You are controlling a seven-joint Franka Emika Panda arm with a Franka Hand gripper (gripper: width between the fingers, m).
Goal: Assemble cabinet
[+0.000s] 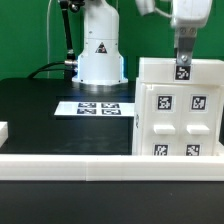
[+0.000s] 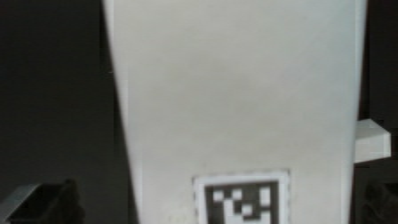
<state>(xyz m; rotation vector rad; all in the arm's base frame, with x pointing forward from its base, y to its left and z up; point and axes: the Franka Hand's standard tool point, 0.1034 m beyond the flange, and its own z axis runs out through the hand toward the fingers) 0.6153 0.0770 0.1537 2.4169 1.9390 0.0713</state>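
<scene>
The cabinet point(image 1: 178, 110) is a large white box with several square black-and-white tags on its front. It stands upright at the exterior view's right, against the white front rail. My gripper point(image 1: 183, 58) comes straight down onto its top edge, just above a tagged spot point(image 1: 183, 71). In the wrist view a long white face of the cabinet point(image 2: 231, 100) with a tag point(image 2: 240, 200) fills the space between my dark fingers point(image 2: 45, 203). The jaws stand wide apart on either side of it, with a dark gap on one side. I see no firm grip.
The marker board point(image 1: 98, 108) lies flat on the black table in front of the robot base point(image 1: 100, 55). A white rail point(image 1: 70, 163) runs along the front edge. A small white block point(image 1: 3, 130) sits at the exterior view's left edge.
</scene>
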